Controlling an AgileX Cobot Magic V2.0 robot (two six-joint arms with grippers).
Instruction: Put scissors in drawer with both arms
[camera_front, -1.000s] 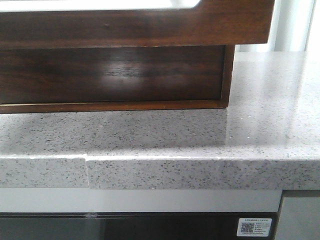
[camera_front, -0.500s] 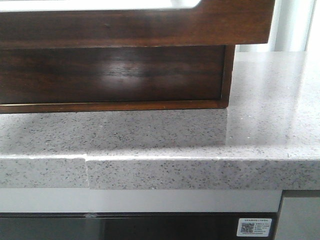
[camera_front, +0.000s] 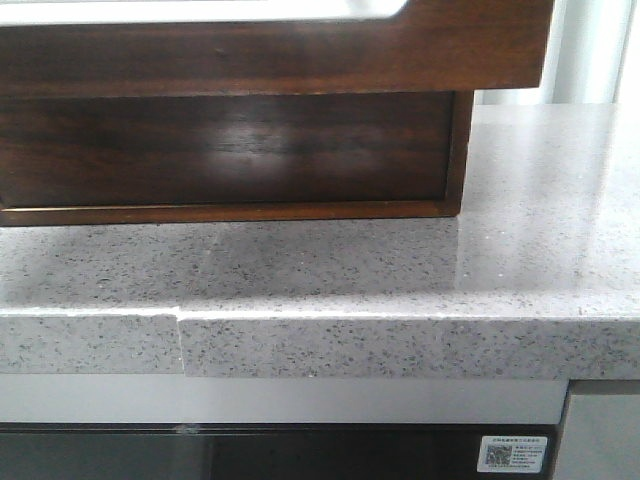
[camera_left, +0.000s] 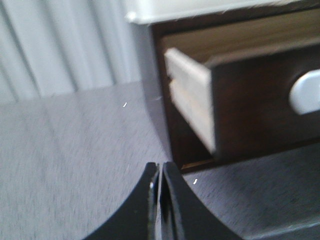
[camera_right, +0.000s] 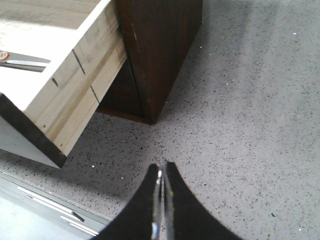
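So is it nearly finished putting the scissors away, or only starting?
Nearly finished, it seems. Scissors already lie inside the open drawer. Nothing is in hand: the left gripper and the right gripper are both shut and empty. What is probably left is pushing the drawer closed.

A white sticker (camera_front: 514, 453) bears a QR code; its print seems too small to read.

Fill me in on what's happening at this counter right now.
The scissors already lie inside the pulled-out drawer of the dark wooden cabinet on the speckled countertop. Neither arm holds anything: the left claw and the right claw are both shut and empty, above the counter beside the cabinet. The drawer is not yet pushed in.
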